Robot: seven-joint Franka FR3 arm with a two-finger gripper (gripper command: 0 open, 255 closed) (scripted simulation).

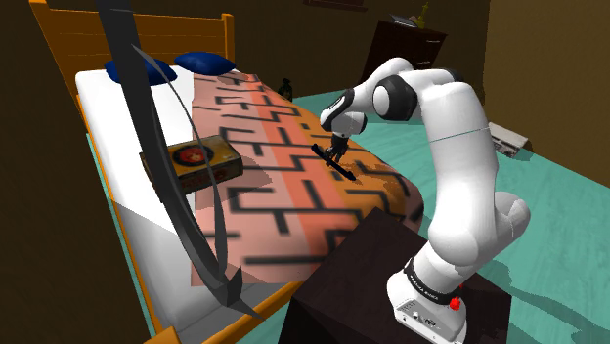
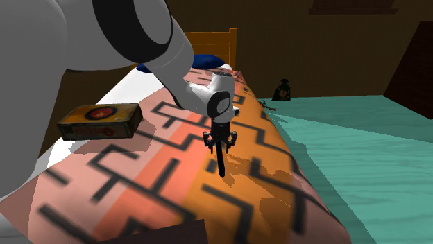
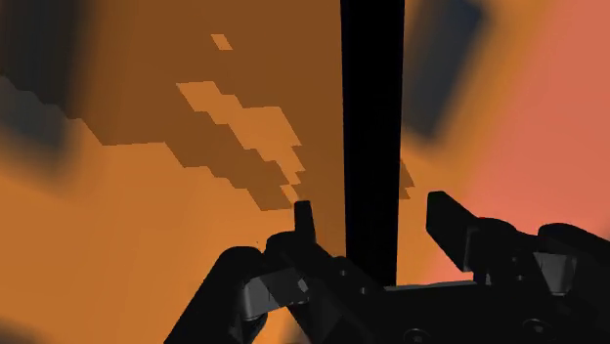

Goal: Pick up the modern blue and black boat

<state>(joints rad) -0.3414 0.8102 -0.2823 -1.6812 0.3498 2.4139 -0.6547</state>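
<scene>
The boat (image 1: pixel 341 168) looks like a thin, long, all-black sliver lying on the orange and pink patterned blanket (image 1: pixel 274 147) of a bed. My gripper (image 1: pixel 336 150) points down right over its middle. In the wrist view the boat (image 3: pixel 371 117) runs as a black bar between the two fingertips (image 3: pixel 304 217), with a gap on each side, so the gripper (image 3: pixel 371 207) is open and straddles it without touching. In the second exterior view the gripper (image 2: pixel 221 142) sits just above the boat (image 2: pixel 221 165).
A flat tin box (image 1: pixel 192 159) with a red emblem lies on the blanket toward the headboard (image 1: pixel 147 39), also seen as the tin (image 2: pixel 100 121). Blue pillows (image 1: pixel 206 63) lie at the bed's head. Large dark curved strips (image 1: pixel 186 225) rise near the camera. Teal floor (image 1: pixel 547 195) lies beside the bed.
</scene>
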